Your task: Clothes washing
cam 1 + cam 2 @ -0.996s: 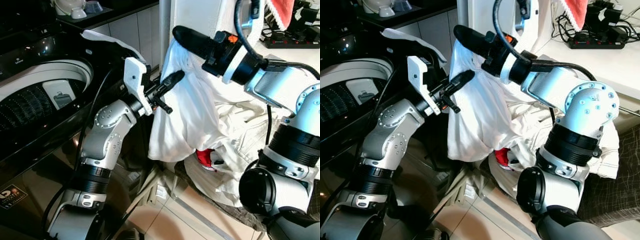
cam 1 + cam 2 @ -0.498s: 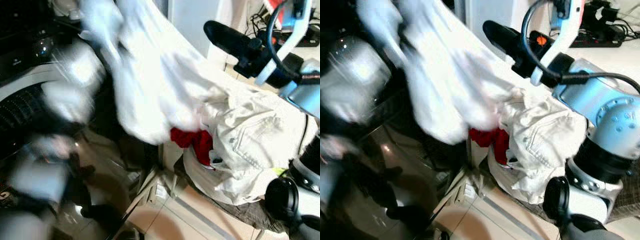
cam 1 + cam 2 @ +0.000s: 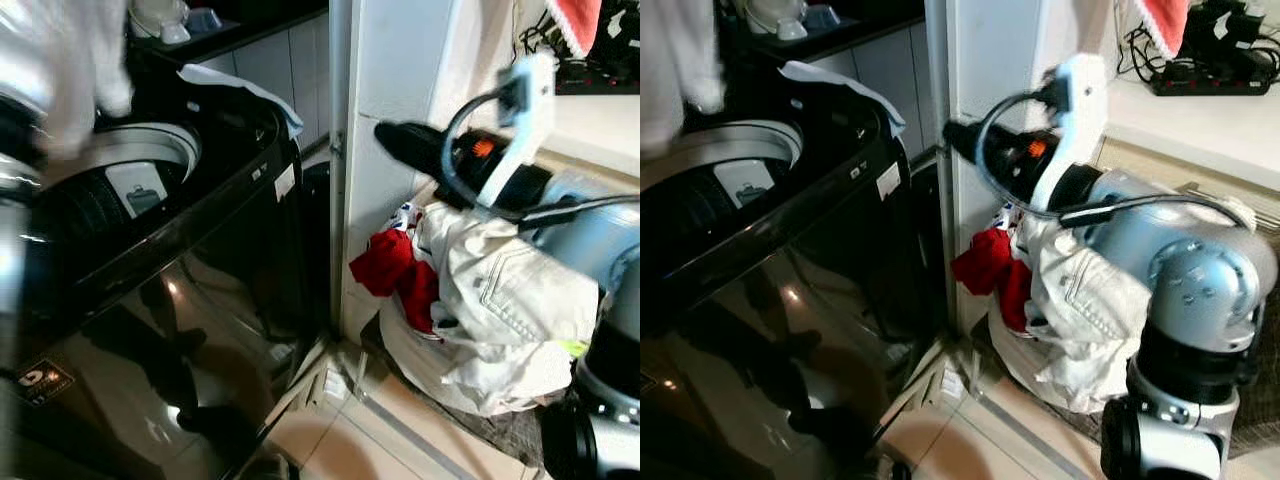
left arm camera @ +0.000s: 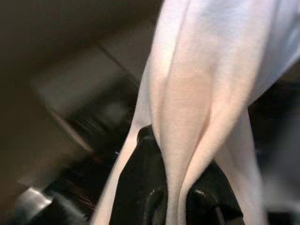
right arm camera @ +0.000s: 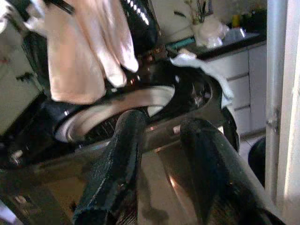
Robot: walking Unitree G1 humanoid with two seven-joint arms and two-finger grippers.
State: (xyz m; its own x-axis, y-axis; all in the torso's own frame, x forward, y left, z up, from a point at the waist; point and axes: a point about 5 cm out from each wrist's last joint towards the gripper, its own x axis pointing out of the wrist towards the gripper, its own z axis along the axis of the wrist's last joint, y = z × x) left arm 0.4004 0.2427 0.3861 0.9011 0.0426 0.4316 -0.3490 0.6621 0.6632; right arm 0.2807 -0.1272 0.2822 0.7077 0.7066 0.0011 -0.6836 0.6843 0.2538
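A white garment (image 3: 60,75) hangs, blurred, above the open drum (image 3: 105,190) of the black top-loading washing machine (image 3: 210,260) at my left. My left gripper (image 4: 176,206) is shut on this garment, whose folds run up from between the black fingers. My right gripper (image 5: 164,123) is open and holds nothing. It hovers beside the white pillar (image 3: 385,60), above the laundry pile, and points toward the machine. The pile holds a red garment (image 3: 395,270) and pale jeans (image 3: 505,300).
A white cloth (image 3: 235,85) lies on the machine's back corner. A dark counter with white dishes (image 3: 165,20) stands behind. A white shelf with a power strip (image 3: 1205,80) is at the right. Beige floor tiles (image 3: 340,430) lie in front of the pile.
My left arm has swung the white garment from beside the pile up and left to over the drum. The right gripper has come away from it and sits lower. The camera shifted.
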